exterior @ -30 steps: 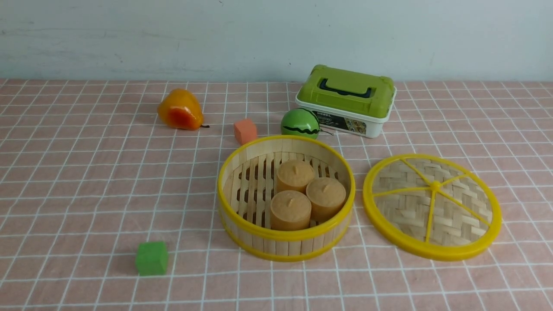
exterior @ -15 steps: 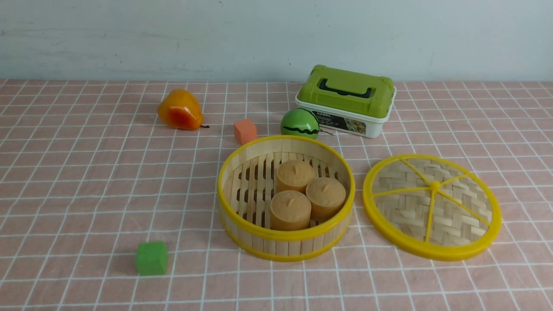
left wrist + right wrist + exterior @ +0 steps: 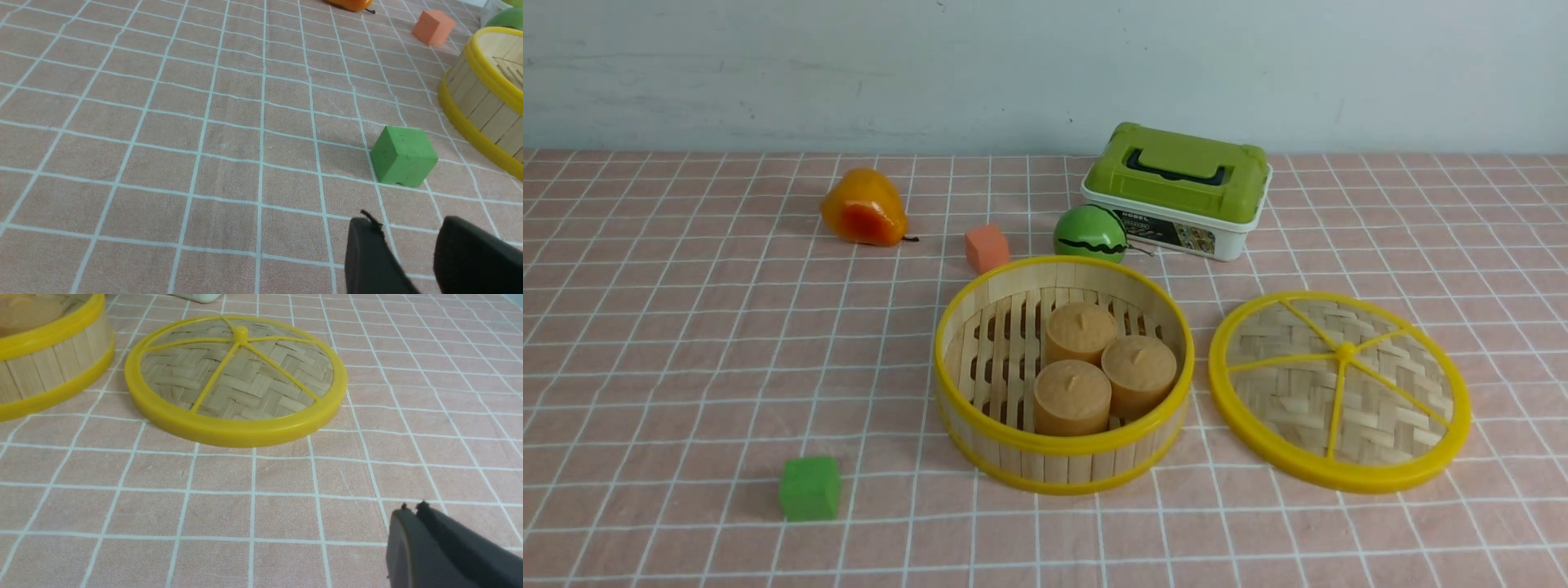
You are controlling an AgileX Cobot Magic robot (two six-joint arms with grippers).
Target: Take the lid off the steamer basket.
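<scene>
With the left gripper (image 3: 402, 222) parted and empty, the steamer basket (image 3: 1066, 465) sat uncovered and its woven bamboo lid (image 3: 1282, 408) lay flat just right of it, so the closed, empty right gripper (image 3: 413, 507) seemingly needed only to keep clear.

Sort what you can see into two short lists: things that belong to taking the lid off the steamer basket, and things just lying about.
Part of the job:
- lid
- steamer basket

Just lying about:
- orange fruit
- coral-orange block
- green striped ball
- green-lidded box
- green block
</scene>
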